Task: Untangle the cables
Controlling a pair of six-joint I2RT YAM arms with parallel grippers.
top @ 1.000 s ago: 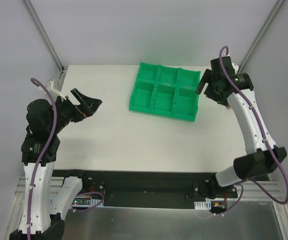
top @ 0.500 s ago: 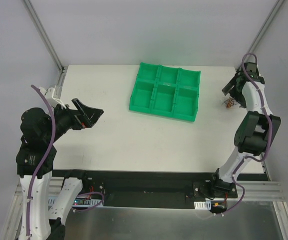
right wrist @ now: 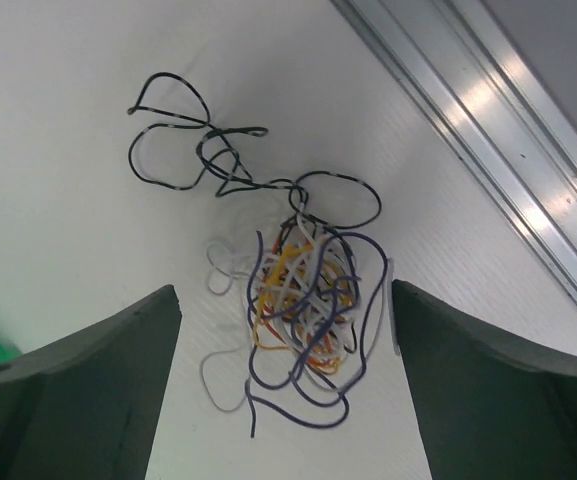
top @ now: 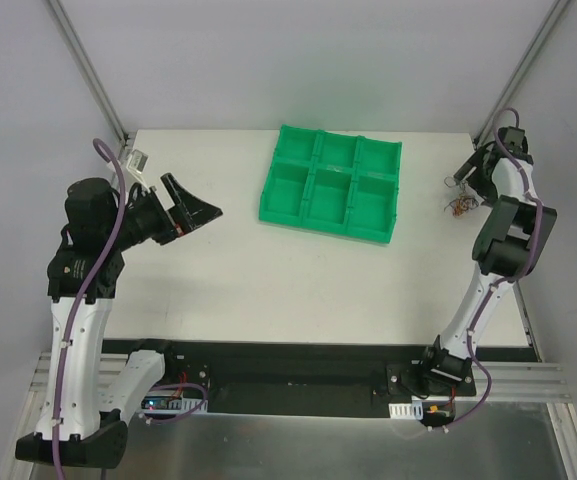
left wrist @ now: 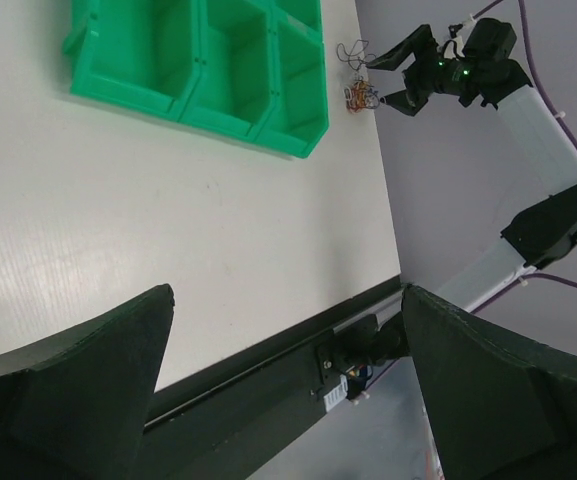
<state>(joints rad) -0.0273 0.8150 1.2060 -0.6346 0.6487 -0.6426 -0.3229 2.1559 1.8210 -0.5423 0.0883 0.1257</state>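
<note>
Cables (right wrist: 303, 300) clumped on desk (top: 268, 280) by right rail (right wrist: 488, 130), apart from tray (top: 320, 222); black strand (right wrist: 183, 123) looped loosely far-side of clump. Right tool (left wrist: 379, 84) spread above clump; left tool (left wrist: 286, 300) spread, well apart.

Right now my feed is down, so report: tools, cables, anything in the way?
Left tool open, empty. Right tool open, above cables. Cables tangled, right of tray. Nothing in the way.

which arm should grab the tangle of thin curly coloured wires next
Right. The right gripper hangs open over the tangle of thin curly wires near the right edge of the table; the left gripper sits far off, past the green compartment tray.
</note>
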